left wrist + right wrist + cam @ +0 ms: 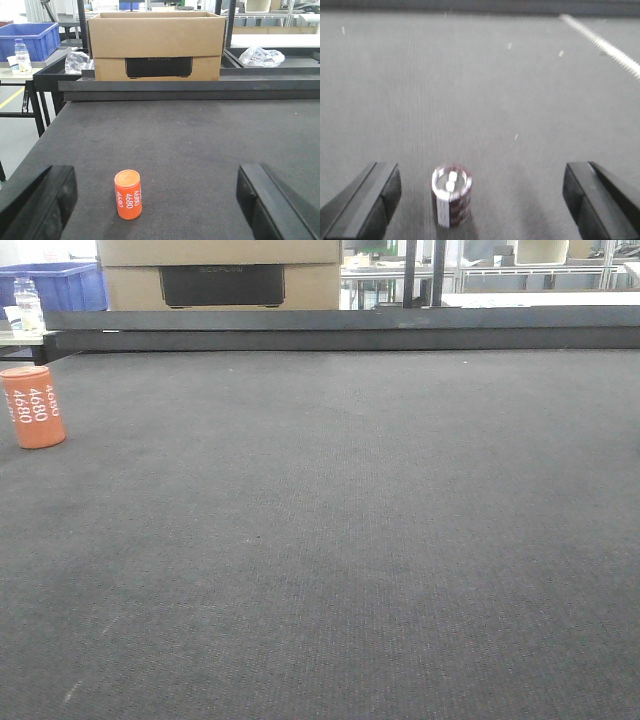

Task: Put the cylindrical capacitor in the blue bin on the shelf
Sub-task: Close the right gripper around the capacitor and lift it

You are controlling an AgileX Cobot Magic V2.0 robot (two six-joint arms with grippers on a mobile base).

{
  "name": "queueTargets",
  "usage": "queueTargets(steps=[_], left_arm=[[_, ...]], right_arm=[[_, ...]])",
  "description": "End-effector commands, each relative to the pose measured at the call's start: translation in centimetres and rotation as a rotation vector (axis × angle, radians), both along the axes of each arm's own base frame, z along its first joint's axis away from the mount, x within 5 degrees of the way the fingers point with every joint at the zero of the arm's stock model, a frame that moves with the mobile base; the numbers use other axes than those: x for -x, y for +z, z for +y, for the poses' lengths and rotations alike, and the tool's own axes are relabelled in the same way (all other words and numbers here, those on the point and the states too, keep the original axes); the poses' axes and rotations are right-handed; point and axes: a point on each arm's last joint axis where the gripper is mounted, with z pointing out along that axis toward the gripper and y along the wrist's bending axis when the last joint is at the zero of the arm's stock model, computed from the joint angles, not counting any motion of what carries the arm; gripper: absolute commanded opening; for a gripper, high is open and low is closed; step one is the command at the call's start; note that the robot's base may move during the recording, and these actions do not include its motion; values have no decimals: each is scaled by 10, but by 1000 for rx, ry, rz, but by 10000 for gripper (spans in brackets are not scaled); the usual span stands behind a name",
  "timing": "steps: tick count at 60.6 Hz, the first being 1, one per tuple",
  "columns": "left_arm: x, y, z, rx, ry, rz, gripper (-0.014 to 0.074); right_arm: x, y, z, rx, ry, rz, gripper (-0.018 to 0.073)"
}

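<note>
Smooth orange cylindrical capacitor (128,194) on matte tabletop (200,145)

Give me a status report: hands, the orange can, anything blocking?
Left gripper open, right gripper open, nothing held. Cylindrical capacitor upright on table, just ahead of left gripper, untouched. Dark cylinder ahead of right gripper; nothing in the way.

Table middle: the table (380,540) offers broad open surface across its width.
Left side: the cylindrical capacitor (35,405) stands upright, with free room all around.
Far edge: a raised black ledge (340,335) spans the width; a cardboard box (156,45) sits just behind it.
Left gripper (155,175): jaws wide, capacitor between, touching neither.
Right gripper (480,175): jaws wide, a small silver-topped cylinder (451,202) between, touching neither.
</note>
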Motion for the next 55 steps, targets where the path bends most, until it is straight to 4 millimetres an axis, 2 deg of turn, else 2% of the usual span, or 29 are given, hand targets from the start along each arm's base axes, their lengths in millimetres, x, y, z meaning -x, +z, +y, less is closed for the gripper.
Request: queueTargets(steps=[1, 21, 48, 55], left_arm=[[-2, 4, -2, 10, -10, -20, 549], [-5, 3, -2, 8, -10, -11, 549], [-5, 3, -2, 9, -10, -9, 549], [-5, 3, -2, 9, -10, -9, 549]], right_arm=[[-7, -10, -4, 32, -1, -39, 558], [-20, -42, -8, 40, -24, -94, 558], [-44, -60, -11, 31, -9, -81, 558], [-47, -60, -12, 32, -9, -86, 484]])
